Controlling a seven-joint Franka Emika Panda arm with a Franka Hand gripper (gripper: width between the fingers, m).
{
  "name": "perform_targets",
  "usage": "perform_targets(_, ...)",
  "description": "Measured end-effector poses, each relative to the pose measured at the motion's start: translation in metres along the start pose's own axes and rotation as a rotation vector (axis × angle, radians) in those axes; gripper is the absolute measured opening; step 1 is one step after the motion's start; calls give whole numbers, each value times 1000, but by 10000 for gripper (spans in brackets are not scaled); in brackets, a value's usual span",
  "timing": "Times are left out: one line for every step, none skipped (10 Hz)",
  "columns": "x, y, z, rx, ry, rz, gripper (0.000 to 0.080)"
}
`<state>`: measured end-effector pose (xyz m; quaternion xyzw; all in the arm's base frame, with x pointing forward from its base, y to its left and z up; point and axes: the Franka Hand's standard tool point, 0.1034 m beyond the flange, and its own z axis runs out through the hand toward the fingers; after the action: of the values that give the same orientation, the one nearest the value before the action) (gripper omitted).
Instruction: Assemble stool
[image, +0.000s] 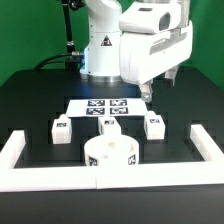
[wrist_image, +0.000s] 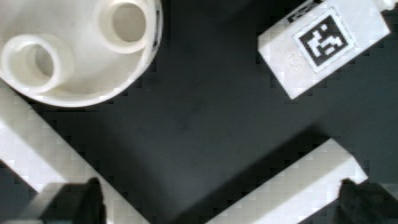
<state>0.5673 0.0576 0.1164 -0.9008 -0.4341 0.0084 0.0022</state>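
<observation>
The white round seat (image: 110, 155) lies near the front rail with its socket holes up; it also shows in the wrist view (wrist_image: 71, 50). Three short white tagged legs lie loose on the black table: one on the exterior view's left (image: 62, 130), one just behind the seat (image: 110, 126), one on the right (image: 154, 125). One tagged leg (wrist_image: 320, 45) shows in the wrist view. My gripper (image: 150, 92) (wrist_image: 214, 205) hangs above the table behind the right leg. It is open and empty, with both dark fingertips (wrist_image: 75, 205) wide apart.
The marker board (image: 103, 107) lies flat behind the legs. A white border rail (image: 205, 148) runs along the front and both sides; parts of it show in the wrist view (wrist_image: 302, 175). The robot base (image: 100, 55) stands at the back.
</observation>
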Motion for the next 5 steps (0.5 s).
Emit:
perform_targets(0, 0, 0, 0, 0, 0, 650)
perform_targets(0, 0, 0, 0, 0, 0, 650)
perform_targets(0, 0, 0, 0, 0, -3, 650)
perform_targets(-2, 1, 1, 0, -2, -39, 650)
perform_targets(-12, 7, 4, 0, -6, -90, 650)
